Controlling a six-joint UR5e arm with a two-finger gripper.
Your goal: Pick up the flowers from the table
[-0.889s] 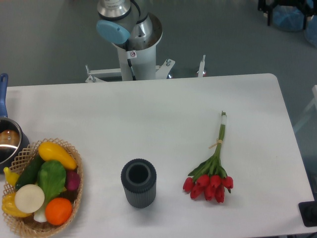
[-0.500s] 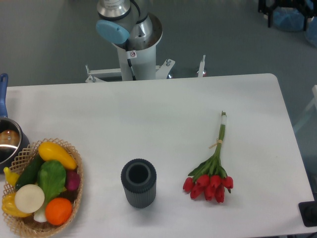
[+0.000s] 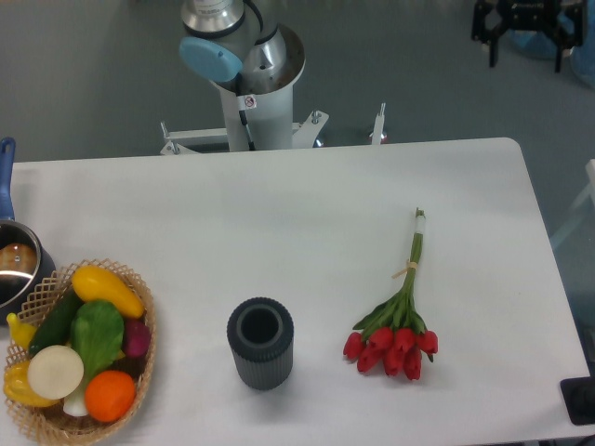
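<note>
The flowers (image 3: 398, 321) are laid flat on the right part of the worktop (image 3: 279, 214), red buds toward the near edge and stems pointing away. A dark ribbed cup (image 3: 260, 342) is stood upright to their left, well apart. A basket (image 3: 139, 372) of vegetables is set at the near left corner, a pot (image 3: 14, 269) just behind it. The end effector (image 3: 525, 42) is seen at the top right, beyond the worktop, its two fingers spread apart with nothing held.
</note>
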